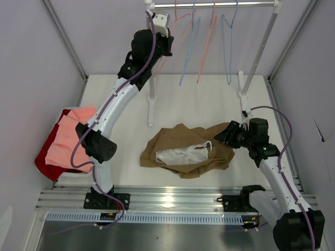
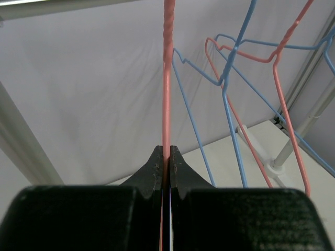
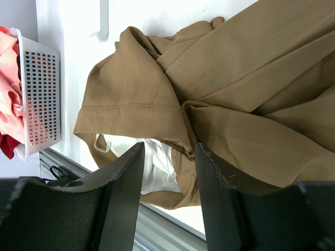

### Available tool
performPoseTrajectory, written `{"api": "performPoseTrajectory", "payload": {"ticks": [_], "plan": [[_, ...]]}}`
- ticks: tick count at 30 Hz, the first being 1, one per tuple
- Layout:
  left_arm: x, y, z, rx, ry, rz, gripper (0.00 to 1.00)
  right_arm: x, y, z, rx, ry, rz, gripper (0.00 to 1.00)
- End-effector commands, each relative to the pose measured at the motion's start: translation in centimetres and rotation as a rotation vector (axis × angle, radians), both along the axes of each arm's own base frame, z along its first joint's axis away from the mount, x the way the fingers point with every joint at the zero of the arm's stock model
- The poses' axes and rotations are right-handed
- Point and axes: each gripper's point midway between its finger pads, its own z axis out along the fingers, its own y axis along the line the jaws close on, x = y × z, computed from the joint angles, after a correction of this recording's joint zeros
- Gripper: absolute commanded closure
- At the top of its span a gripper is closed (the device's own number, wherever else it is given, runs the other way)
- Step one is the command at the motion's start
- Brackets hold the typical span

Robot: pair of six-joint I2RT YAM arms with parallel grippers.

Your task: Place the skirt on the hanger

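Left gripper [image 2: 166,152]: jaws pressed together, pinching the wire of the pink hanger [image 2: 166,78]. The wire rises straight up out of the tips toward the rail [image 1: 214,4]. Blue hangers [image 2: 233,137] hang off to the jaws' right.

Right gripper [image 3: 167,151]: jaws spread, gripping nothing that I can see. The skirt [image 3: 235,78] lies crumpled on the table [image 1: 209,99] beyond and beneath the tips. Its white lining [image 3: 157,163] shows in the gap between them. I cannot tell whether the tips touch the cloth.
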Motion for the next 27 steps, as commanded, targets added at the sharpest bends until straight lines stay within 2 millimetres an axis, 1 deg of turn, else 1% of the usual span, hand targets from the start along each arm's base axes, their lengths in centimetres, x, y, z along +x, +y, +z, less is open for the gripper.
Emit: {"api": "performPoseTrajectory", "payload": {"ticks": [1,4,6,7,8,9,10,12,14,15,16,17,18,20,21,22,24,26,27], "plan": [[-3.1,1.8,6.4,-0.034,-0.142,0.012,1.0,0.9,0.2,1.7,0.003,-0.071,0.018,0.52],[-3.4,2.3,6.2,-0.017,-0.129,0.026,1.0,0.8,0.1,1.7,0.003,-0.072,0.017,0.52],[-4.1,2.8,6.6,-0.019,-0.14,0.027,1.0,0.8,0.1,1.7,0.005,-0.073,0.017,0.52],[-3.9,2.7,5.3,-0.003,-0.12,0.027,1.0,0.8,0.1,1.7,0.005,-0.073,0.017,0.51],[-4.6,3.1,6.2,-0.015,-0.14,0.031,1.0,0.8,0.1,1.7,0.005,-0.073,0.017,0.51],[-4.8,3.3,6.4,-0.016,-0.143,0.031,1.0,0.8,0.1,1.7,0.004,-0.072,0.018,0.52],[-4.8,3.2,5.8,-0.008,-0.131,0.028,1.0,0.7,0.1,1.6,0.004,-0.071,0.018,0.52],[-5.4,3.5,6.1,-0.008,-0.13,0.023,1.0,0.6,0.1,1.6,0.002,-0.07,0.016,0.52],[-5.8,3.5,5.3,0.0,-0.109,0.015,1.0,0.5,0.0,1.7,0.002,-0.072,0.014,0.52],[-6.4,3.8,5.3,-0.001,-0.109,0.012,1.0,0.5,0.0,1.7,0.002,-0.072,0.014,0.52],[-6.7,4.0,5.7,-0.009,-0.122,0.011,1.0,0.4,0.0,1.8,0.003,-0.076,0.013,0.52],[-6.7,3.9,4.2,0.005,-0.097,0.009,1.0,0.4,0.0,1.8,0.003,-0.076,0.013,0.52],[-7.3,4.3,4.8,-0.003,-0.108,0.009,1.0,0.4,0.0,1.8,0.004,-0.074,0.012,0.52],[-7.7,4.6,4.5,0.005,-0.099,0.01,1.0,0.3,0.0,1.8,0.004,-0.072,0.012,0.52],[-7.7,4.6,3.4,0.018,-0.078,0.01,1.0,0.3,0.0,1.8,0.003,-0.071,0.013,0.52],[-8.5,5.0,4.1,0.012,-0.088,0.01,1.0,0.2,0.0,1.8,0.004,-0.072,0.012,0.52],[-8.9,5.3,2.6,0.024,-0.064,0.012,1.0,0.2,0.0,1.9,0.003,-0.078,0.012,0.51],[-10.2,6.1,2.8,0.018,-0.066,0.01,1.0,0.1,0.0,2.0,0.004,-0.076,0.009,0.51],[-10.6,6.2,2.1,0.025,-0.051,0.008,1.0,0.1,-0.1,1.9,0.003,-0.074,0.01,0.51]]}}
